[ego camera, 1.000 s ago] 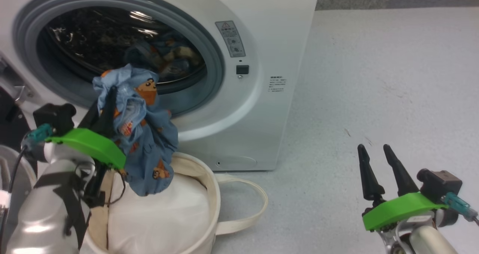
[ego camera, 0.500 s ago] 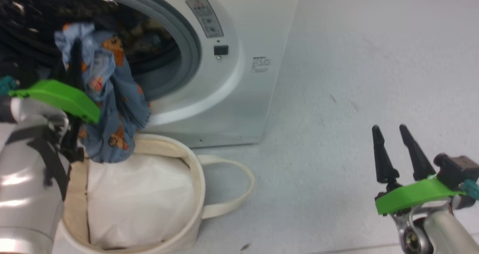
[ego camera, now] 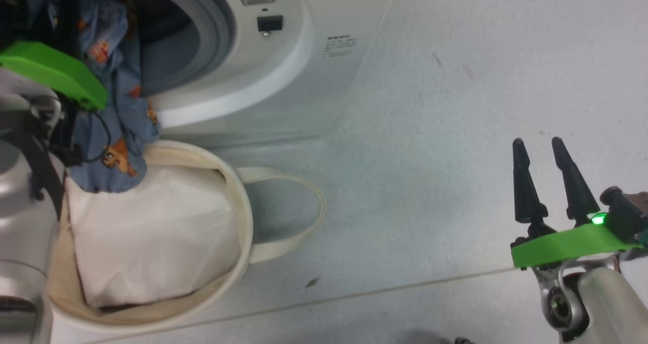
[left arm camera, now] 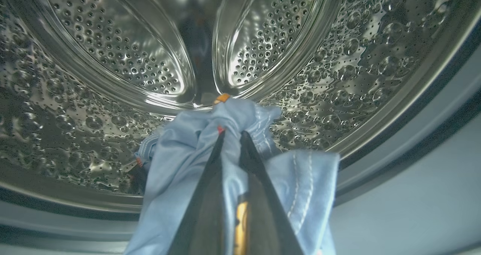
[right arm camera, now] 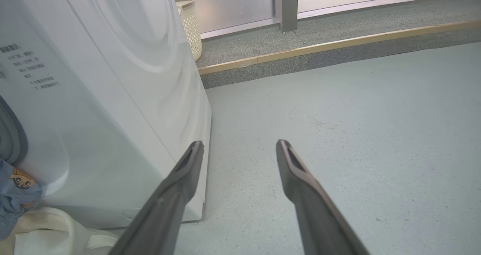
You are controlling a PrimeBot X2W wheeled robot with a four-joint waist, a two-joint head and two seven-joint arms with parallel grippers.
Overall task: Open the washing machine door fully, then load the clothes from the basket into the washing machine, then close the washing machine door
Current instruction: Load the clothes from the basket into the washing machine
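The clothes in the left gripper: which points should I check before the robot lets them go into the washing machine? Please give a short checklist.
1. Left gripper shut on the clothes: ok.
2. Gripper pointing into the drum, with nothing blocking its way: ok.
3. Whole garment inside the washing machine: not ok; its lower end hangs outside, down at the basket.
4. Right gripper open, over the floor, apart from the machine: ok.
5. Left gripper deep enough in the drum for release: cannot tell.
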